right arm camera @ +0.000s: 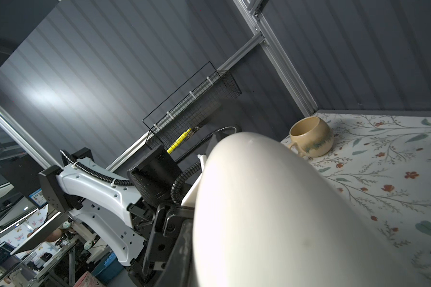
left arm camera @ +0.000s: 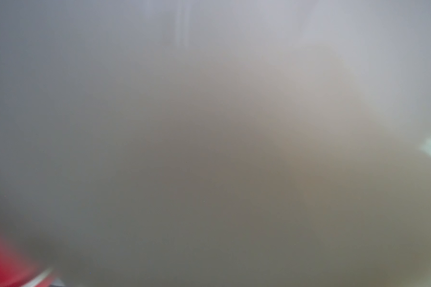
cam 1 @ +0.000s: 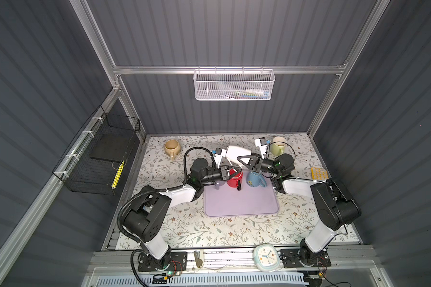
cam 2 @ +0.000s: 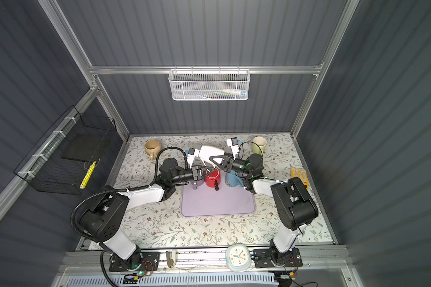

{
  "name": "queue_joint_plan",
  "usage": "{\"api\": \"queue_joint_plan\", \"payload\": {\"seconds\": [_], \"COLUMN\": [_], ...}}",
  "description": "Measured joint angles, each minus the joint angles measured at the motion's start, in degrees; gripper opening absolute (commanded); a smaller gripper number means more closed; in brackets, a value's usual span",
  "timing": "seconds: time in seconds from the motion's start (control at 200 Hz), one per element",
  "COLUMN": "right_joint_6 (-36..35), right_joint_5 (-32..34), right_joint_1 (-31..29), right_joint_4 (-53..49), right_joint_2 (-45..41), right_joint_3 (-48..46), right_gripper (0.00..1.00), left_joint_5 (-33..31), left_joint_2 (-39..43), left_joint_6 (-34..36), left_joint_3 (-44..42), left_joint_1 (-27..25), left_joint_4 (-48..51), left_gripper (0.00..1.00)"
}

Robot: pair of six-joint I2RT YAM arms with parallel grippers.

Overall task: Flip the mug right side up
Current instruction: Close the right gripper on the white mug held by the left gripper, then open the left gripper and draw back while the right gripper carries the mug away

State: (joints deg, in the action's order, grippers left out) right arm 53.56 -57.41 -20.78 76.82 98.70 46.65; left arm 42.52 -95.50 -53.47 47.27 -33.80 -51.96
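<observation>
Mug handling sits above the far edge of the lilac mat (cam 1: 241, 203), centre of frame. In both top views we see the white mug (cam 1: 237, 152) held clear of the counter (cam 1: 184, 223), tilted between the two arms above the red mug (cam 1: 234, 180) and the blue mug (cam 1: 255, 180). The left hand (cam 1: 230, 169) is closed, and we judge that it pinches the white mug's lower edge. The right hand (cam 1: 241, 159) lies against its side, but we cannot tell whether it clamps. Two holds would suit a turn in mid-air.

In the left wrist view a near, blurred grey-beige surface fills the frame, likely that mug, with red at lower left.

In the right wrist view its white wall bulges across the lower right, and the tan mug (right arm camera: 311, 136) stands upright at the upper right.
</observation>
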Motion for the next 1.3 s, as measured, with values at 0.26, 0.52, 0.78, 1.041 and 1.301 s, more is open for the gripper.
{"api": "queue_joint_plan", "payload": {"seconds": [0.26, 0.52, 0.78, 1.041, 1.301], "right_joint_6": [1.7, 3.2, 3.0, -0.5, -7.9], "right_joint_5": [0.4, 1.1, 1.4, 1.9, 4.1], "right_joint_1": [-0.1, -0.3, -0.3, 0.1, 2.1], "right_joint_4": [1.2, 0.5, -1.4, -7.8, -22.7], "right_joint_2": [0.2, 1.2, 1.2, -0.1, -3.9], "right_joint_3": [0.2, 0.2, 0.2, 0.2, 0.2], "right_gripper": [0.00, 0.00, 0.00, 0.00, 0.00], "left_joint_5": [-0.3, -2.5, -4.3, -7.0, -9.0], "left_joint_2": [0.0, 0.0, 1.8, 6.7, 11.7], "left_joint_6": [0.3, 2.1, 5.6, 11.2, 17.5], "left_joint_3": [0.0, 0.0, 0.0, 0.0, 0.1], "left_joint_1": [0.0, 0.0, 0.0, 0.4, 2.0], "left_joint_4": [-1.0, -0.8, 3.8, 13.9, 22.5], "left_gripper": [0.33, 0.51, 0.64, 0.65, 0.66]}}
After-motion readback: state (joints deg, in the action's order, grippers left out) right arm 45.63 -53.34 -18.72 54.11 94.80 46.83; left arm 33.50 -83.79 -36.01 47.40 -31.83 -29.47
